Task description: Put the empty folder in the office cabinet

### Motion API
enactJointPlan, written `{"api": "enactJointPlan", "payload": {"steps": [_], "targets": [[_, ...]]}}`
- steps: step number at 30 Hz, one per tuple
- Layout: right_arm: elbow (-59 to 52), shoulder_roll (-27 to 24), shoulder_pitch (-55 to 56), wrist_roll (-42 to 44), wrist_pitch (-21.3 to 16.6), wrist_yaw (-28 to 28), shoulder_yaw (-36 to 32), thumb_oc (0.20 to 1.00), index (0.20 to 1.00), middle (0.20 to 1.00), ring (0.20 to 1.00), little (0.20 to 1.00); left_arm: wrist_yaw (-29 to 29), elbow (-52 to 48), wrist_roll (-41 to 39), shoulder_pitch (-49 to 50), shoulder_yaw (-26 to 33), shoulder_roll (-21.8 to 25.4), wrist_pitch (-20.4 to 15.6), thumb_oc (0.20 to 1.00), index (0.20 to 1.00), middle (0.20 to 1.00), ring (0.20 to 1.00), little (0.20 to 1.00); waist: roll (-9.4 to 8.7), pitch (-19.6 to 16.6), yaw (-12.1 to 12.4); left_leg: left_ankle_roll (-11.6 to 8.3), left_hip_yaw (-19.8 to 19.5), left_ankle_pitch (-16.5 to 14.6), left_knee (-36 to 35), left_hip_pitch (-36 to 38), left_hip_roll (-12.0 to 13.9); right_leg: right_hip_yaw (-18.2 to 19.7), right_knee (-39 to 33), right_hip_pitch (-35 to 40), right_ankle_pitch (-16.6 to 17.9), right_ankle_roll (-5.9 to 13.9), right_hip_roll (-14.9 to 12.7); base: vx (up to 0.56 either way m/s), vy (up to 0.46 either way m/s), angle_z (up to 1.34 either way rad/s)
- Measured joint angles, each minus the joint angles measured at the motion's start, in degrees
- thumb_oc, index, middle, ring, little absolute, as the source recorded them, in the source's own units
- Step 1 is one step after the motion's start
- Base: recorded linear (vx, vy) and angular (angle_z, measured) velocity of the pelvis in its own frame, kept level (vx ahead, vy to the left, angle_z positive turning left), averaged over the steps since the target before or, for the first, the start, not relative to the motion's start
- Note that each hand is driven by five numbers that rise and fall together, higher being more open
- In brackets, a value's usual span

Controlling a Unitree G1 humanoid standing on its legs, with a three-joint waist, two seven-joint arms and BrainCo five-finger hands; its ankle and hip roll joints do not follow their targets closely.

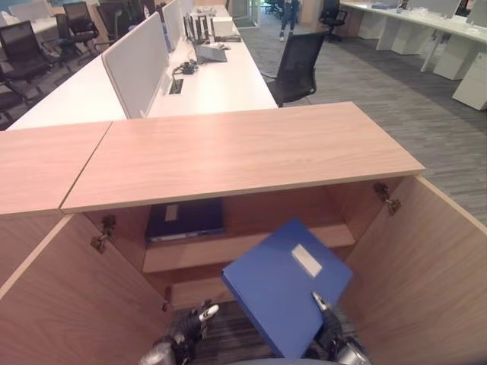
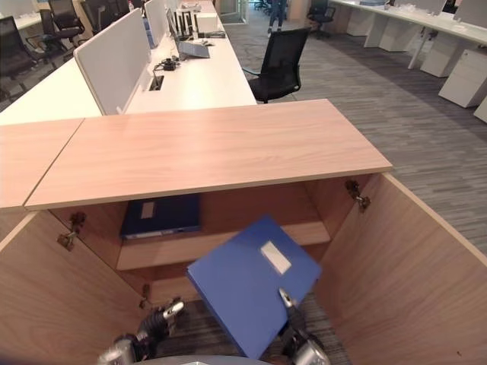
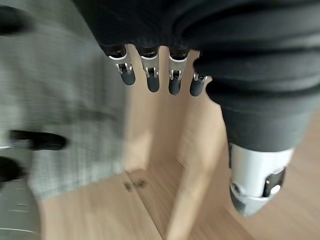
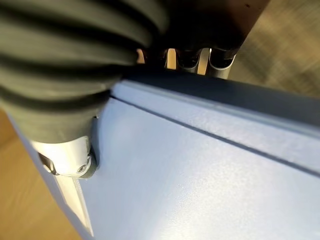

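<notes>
Pinching the blue folder (image 1: 283, 285) at its near lower edge, the right hand (image 1: 326, 313) has its thumb (image 4: 67, 157) on the broad face and its fingers (image 4: 220, 62) curled round the far side. Tilted, the folder hangs beyond that hand before the open cabinet (image 1: 228, 152), just short of its shelf (image 1: 205, 251). A dark folder (image 1: 185, 218) lies further in. Beside it, the left hand (image 1: 190, 323) is empty, fingers (image 3: 150, 75) straight and slightly apart.
</notes>
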Motion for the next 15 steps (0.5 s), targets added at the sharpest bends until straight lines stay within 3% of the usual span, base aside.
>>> {"api": "enactJointPlan", "payload": {"steps": [3,10,15], "targets": [[-5.44,-1.63,-4.22,-1.69,-1.03,-0.93,1.48,0.2,0.2,0.2,0.2,0.2,2.88,4.93,-1.1,-0.67,4.81,-0.92,-0.57,1.0,1.0,1.0,1.0,1.0,0.3,0.35,0.26,-0.41,-0.42,0.32,-0.05,-1.48,1.12,-0.68,0.05,-0.57,-0.45,0.03,0.77,0.06,-0.214,0.1],[-11.53,-6.06,-6.76,-2.25,-3.6,-1.94,1.48,0.2,0.2,0.2,0.2,0.2,5.23,8.03,-1.04,-2.57,6.75,-1.44,-1.46,1.0,1.0,1.0,1.0,1.0,1.9,1.84,1.58,-2.33,-3.71,2.07,0.33,-6.13,4.61,-4.06,-1.29,-2.57,-0.76,-1.83,4.17,0.05,-0.248,0.2],[-15.92,-12.13,-11.67,-2.27,-6.5,-2.67,0.5,0.2,0.2,0.2,0.2,0.2,6.17,9.12,-1.08,-3.86,6.77,-2.78,-1.99,1.0,1.0,1.0,1.0,1.0,6.12,6.02,2.1,-3.0,-5.64,3.78,1.7,-12.87,7.83,-5.49,-1.64,-7.46,-0.32,-4.02,7.38,-0.03,-0.228,0.14]]}}
